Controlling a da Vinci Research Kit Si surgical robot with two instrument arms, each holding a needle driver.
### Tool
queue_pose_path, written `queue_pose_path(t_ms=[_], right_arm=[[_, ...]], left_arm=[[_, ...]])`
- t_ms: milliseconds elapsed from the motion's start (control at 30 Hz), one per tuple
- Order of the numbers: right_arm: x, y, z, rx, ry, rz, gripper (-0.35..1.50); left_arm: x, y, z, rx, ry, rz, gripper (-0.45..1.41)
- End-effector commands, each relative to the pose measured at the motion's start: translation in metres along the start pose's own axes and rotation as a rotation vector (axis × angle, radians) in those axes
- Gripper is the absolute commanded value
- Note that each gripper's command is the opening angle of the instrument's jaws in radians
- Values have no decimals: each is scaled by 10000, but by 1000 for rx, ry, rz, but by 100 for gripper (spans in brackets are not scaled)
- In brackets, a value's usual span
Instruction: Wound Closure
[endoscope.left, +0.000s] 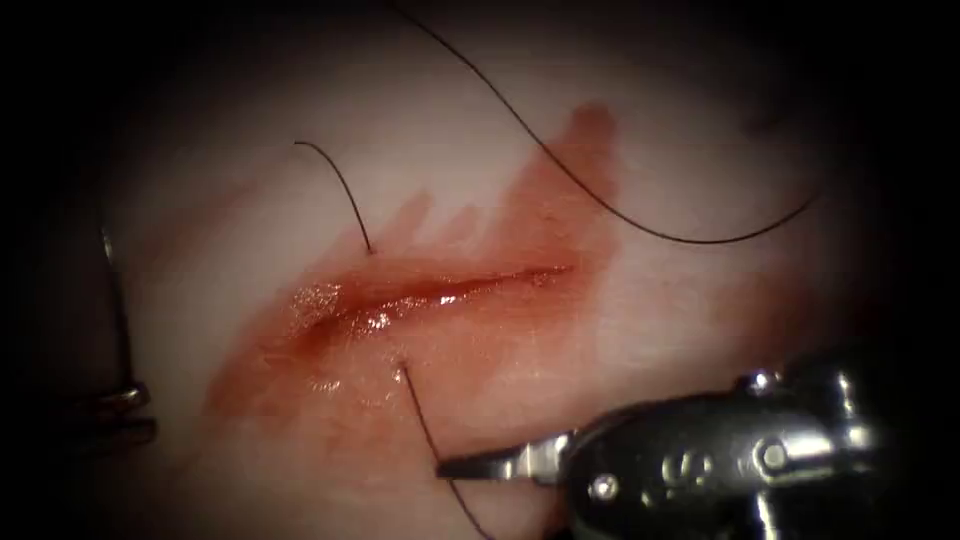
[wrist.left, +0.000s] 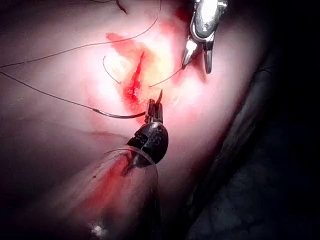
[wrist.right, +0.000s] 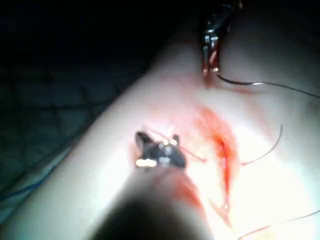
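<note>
The curved needle (wrist.left: 122, 116) lies off the tissue's (endoscope.left: 700, 300) cut (endoscope.left: 440, 295), at its left end, clamped near one end by the left tool (wrist.left: 154, 107). The right tool (endoscope.left: 480, 466) is open at the thread (endoscope.left: 420, 415) below the cut.

You worked at a surgical training bench: a pale slab of pork tissue (endoscope.left: 300, 210) with a red, glistening cut (endoscope.left: 430, 295), dark suture thread (endoscope.left: 600, 195) lying across it.

Glossy wet tissue (endoscope.left: 620, 330), shiny metal pincer (endoscope.left: 500, 465)
</note>
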Motion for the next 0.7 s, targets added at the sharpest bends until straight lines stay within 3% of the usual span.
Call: queue_pose_path(t_ms=[33,267,433,567,700], right_arm=[[-10,-3,-2,3,-5,0,131],[-37,14,-33,-17,-66,7,125],[-49,50,-38,-208,-100,84,115],[-51,86,-33,-306,21,231,108],[-52,116,-27,-285,156,401,98]], left_arm=[[-3,6,7,-2,1,-2,-45],[-3,6,7,-2,1,-2,-45],[-4,6,8,-1,1,-2,-45],[-4,7,8,-1,1,-1,-45],[-4,6,8,-1,1,-1,-45]])
